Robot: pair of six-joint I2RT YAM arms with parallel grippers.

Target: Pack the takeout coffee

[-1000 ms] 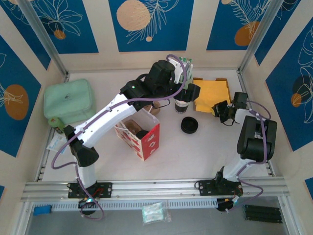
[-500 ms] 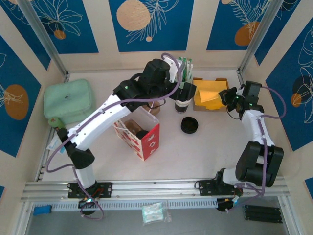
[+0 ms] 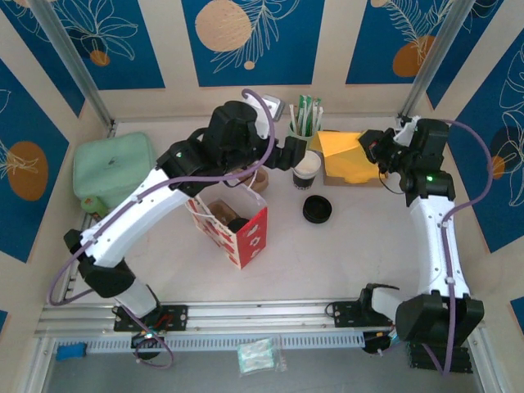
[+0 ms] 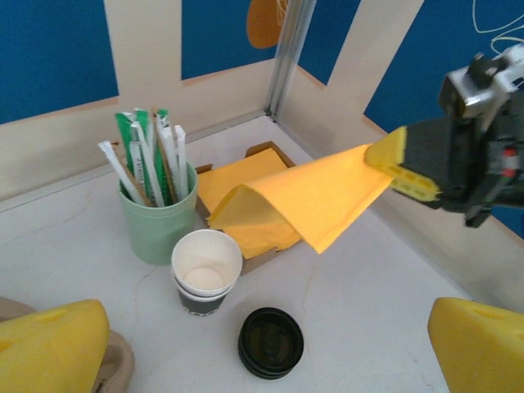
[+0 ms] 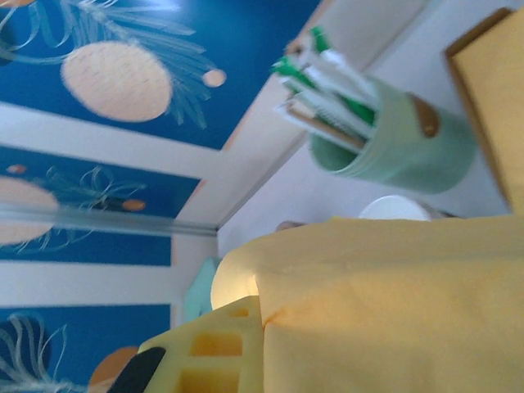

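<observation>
Takeout coffee [image 3: 237, 223] judged to stand upright inside the red-and-white bag [image 3: 250, 237] near the middle of the tabletop [image 3: 327, 254]. Only a dark round lid shows from above, so the identification is tentative. It lies to the near-left of the left gripper [image 3: 293, 153], beneath that arm's forearm; the left arm is the nearer. Left gripper: fingers spread wide, empty, hovering short of the lidless white cup [image 4: 206, 264] and the loose black lid [image 4: 270, 342]. Right gripper [image 3: 379, 149]: clamped on a folded yellow paper sheet [image 4: 319, 192], held above its tray [image 4: 264, 151], well apart from the bag.
</observation>
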